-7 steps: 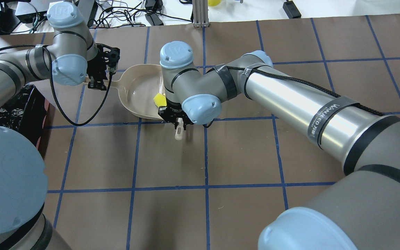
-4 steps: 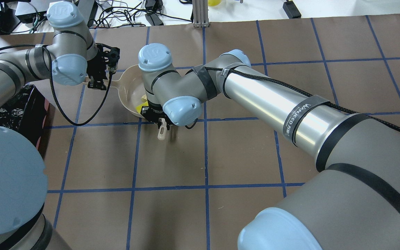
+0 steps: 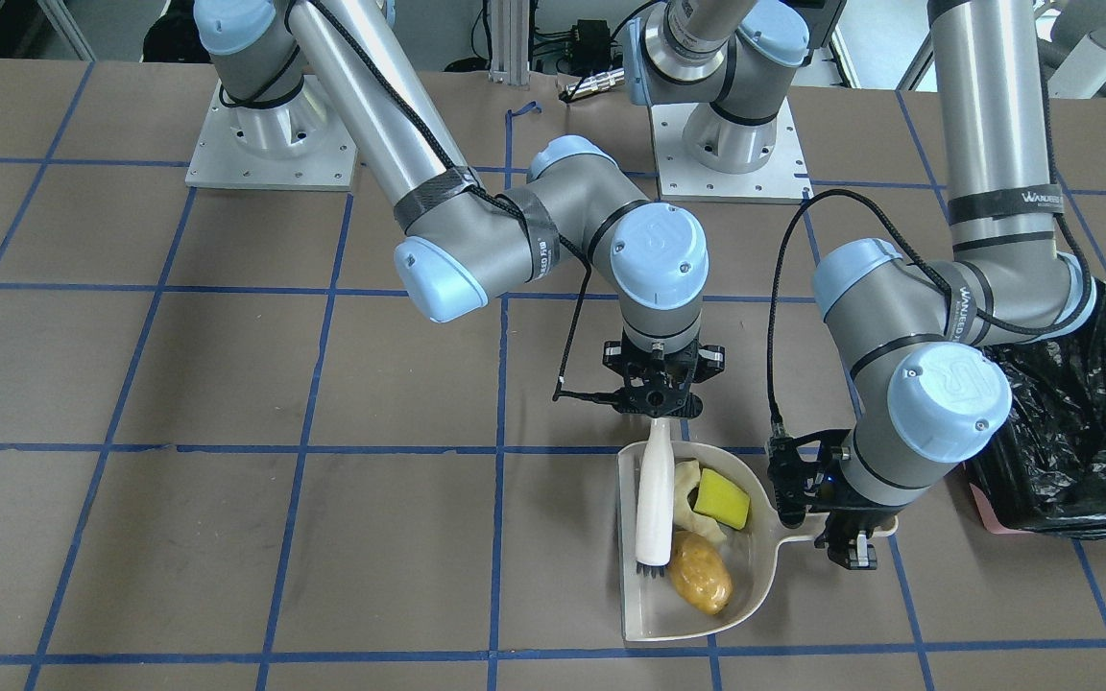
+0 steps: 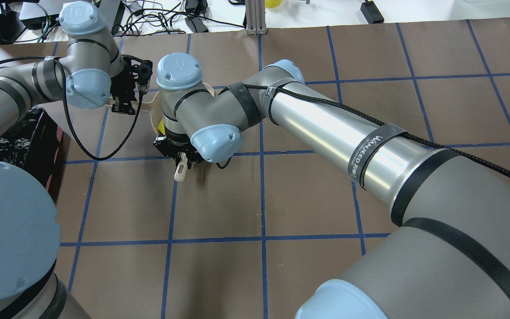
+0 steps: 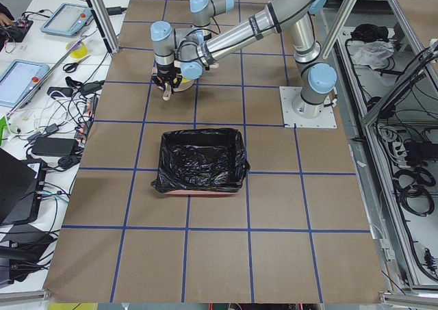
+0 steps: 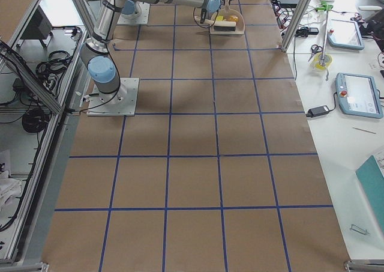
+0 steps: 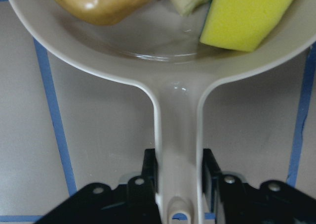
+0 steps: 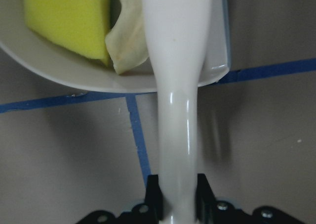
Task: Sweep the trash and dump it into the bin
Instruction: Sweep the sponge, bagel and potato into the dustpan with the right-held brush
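The beige dustpan (image 3: 697, 619) is held above the table and holds all three trash pieces: the golden-brown lump (image 3: 700, 573), the pale crescent (image 3: 686, 477) and the yellow sponge wedge (image 3: 722, 499). My left gripper (image 3: 846, 537) is shut on the dustpan handle (image 7: 177, 135). My right gripper (image 3: 661, 408) is shut on the white brush (image 3: 654, 499), whose bristle end rests inside the pan beside the trash. In the overhead view my right arm hides most of the pan. The bin (image 3: 1062, 432), black-bagged on a pink base, stands just beyond my left arm.
Brown paper with blue tape grid lines covers the table (image 4: 308, 199). The bin also shows in the overhead view (image 4: 20, 137) at the left edge. Cables and a metal post (image 4: 255, 17) lie past the far edge.
My right arm has swept the brush leftward in the overhead view, across the dustpan toward its handle side, pushing the yellow wedge with it. My left arm and the pan have not moved.
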`<state>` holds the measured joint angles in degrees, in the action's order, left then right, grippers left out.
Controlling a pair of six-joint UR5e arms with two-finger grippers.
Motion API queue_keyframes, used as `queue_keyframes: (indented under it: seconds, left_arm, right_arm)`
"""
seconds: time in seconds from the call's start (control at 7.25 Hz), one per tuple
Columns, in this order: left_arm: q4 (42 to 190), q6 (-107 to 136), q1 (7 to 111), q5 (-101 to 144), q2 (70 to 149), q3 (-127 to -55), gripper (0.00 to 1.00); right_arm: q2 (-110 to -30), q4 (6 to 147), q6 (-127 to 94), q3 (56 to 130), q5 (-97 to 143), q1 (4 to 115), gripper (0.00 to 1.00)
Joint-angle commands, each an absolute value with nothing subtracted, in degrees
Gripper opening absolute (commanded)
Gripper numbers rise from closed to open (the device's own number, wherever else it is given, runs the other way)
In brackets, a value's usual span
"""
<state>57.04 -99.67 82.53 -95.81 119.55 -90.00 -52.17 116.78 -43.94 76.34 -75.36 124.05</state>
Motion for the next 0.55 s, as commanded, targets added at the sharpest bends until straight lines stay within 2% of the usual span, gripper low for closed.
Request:
queue_keyframes:
  seconds: [0.0,0.41]
  left_arm:
    - [57.04,-99.67,82.53,-95.71,119.53,-90.00,0.00]
    - [57.04,-99.67,82.53,-95.71,119.53,-90.00,0.00]
  right_arm:
    - [-52.29,116.37,-45.27,75.06,-74.44,124.54,0.00]
    - [-53.08,112.78,-40.87,75.32,-78.29,121.13,0.00]
